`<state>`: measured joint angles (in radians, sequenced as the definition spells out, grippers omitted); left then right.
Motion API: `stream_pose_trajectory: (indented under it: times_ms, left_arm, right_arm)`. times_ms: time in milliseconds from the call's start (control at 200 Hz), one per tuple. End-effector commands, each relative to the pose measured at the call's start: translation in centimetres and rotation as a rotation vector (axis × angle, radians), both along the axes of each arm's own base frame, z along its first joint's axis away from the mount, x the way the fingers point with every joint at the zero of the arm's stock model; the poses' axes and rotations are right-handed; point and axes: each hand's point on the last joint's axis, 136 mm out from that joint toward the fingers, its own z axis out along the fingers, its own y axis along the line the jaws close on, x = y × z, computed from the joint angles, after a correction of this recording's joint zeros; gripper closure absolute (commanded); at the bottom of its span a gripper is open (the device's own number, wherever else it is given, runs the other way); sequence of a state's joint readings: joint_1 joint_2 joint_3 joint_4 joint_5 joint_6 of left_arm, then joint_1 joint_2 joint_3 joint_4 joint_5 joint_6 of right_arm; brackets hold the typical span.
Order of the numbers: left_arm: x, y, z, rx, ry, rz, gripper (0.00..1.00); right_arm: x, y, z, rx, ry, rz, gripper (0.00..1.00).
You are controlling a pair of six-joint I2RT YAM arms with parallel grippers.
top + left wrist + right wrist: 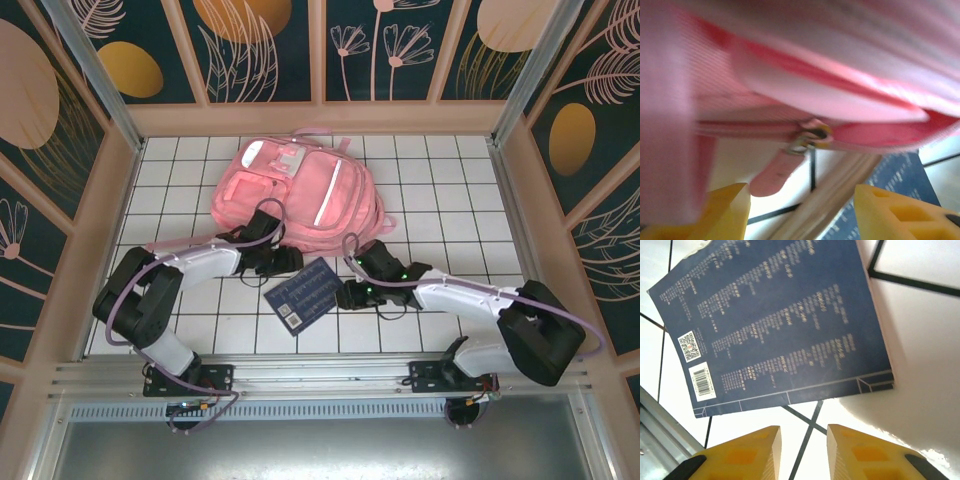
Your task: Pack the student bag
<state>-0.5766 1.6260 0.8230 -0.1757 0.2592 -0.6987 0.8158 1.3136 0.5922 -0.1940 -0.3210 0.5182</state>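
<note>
Nearest the arm bases, a dark blue book [305,293] lies flat on the white-tiled counter [450,200], turned at an angle to the tile lines. The right wrist view shows its cover [775,325] with rows of pale print, a QR code [689,346] and a barcode [702,381].

The right end effector [350,296] sits just beside the book's right edge. Its yellow fingers [745,455] are a little apart with nothing between them, over bare tile.

The left end effector [283,263] is just beyond the book, at the near edge of the student bag [300,190]. Its yellow fingers [725,210] are spread wide and hold nothing. Close in front of them is the bag's pink fabric [790,60], with a metal zipper slider [812,136] and a hanging pink pull tab [777,172].

The student bag lies farthest, in the middle of the counter's far half, with a silver-white strip [326,200] facing up.
</note>
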Motion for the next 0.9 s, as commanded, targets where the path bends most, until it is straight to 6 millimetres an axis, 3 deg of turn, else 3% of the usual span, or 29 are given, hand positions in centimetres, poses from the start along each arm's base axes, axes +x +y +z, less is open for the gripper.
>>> stream_pose_trajectory:
  times_ms: [0,140,330,631,891]
  left_arm:
    - [-1.6,-1.5,-0.5,-0.034,0.037,-0.075,0.43]
    - [-2.9,-2.2,-0.9,-0.065,0.070,-0.121,0.43]
    - [-4.9,-3.9,-0.6,-0.104,0.093,-0.211,0.43]
    - [-5.3,-4.4,-0.5,-0.122,0.102,-0.211,0.42]
    - [-6.0,-4.9,-0.3,-0.158,0.127,-0.241,0.42]
  right_arm:
    - [-0.6,0.5,0.3,0.136,0.092,-0.036,0.67]
    - [-1.2,0.7,-0.5,0.197,0.161,-0.048,0.66]
    - [-0.4,0.8,-1.5,0.185,0.181,-0.063,0.65]
    - [4.5,0.0,-2.9,0.160,0.158,-0.148,0.64]
    - [7.9,0.3,-1.2,0.178,0.093,-0.196,0.64]
